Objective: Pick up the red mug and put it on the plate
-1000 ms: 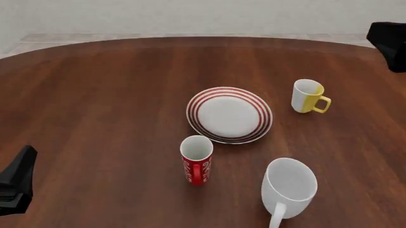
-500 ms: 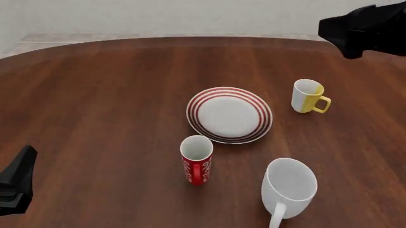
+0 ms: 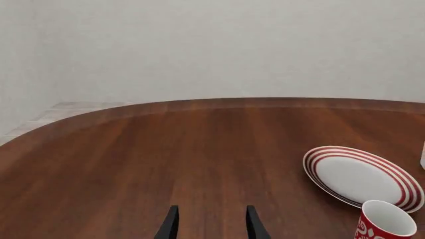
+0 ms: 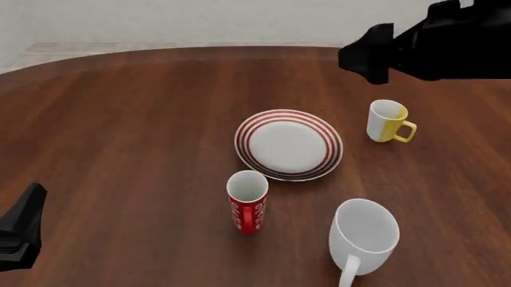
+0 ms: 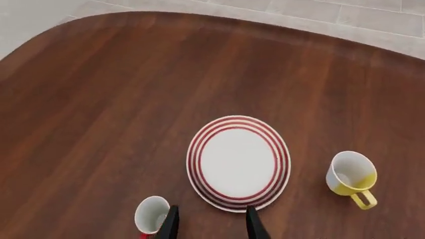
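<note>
Since the earlier frames, only the right arm has moved: it has swung leftward along the far side of the table, while the mugs, the plate and the left arm keep their places.

Left wrist view. The left gripper [image 3: 209, 225] shows two dark fingertips held apart with nothing between them, low over bare wood. The plate [image 3: 362, 177] lies well off to one side, and the red mug [image 3: 383, 227] appears only as a rim and a patch of patterned wall, cut off at the frame's corner.

Front view. The red mug [image 4: 248, 201] stands upright on the table [image 4: 119, 131], just nearer the camera than the plate [image 4: 289, 144] and not on it (handle turned toward the viewer). Nothing of the task is done: no grasp, no lift, no placing. The right arm [image 4: 423, 45] is a dark mass high over the far edge; its fingers cannot be made out here. The left arm [image 4: 20, 236] is cropped at the lower left corner. The large white mug [image 4: 363, 236] runs off the bottom edge; the yellow-and-white mug [image 4: 387, 121] stands apart to the right.

Right wrist view. The right gripper [image 5: 209, 224] looks down from height, its fingertips spread and empty. The plate [image 5: 239, 163] is wholly visible; the red mug [image 5: 151, 215] is partly clipped by the frame and by one fingertip.
</note>
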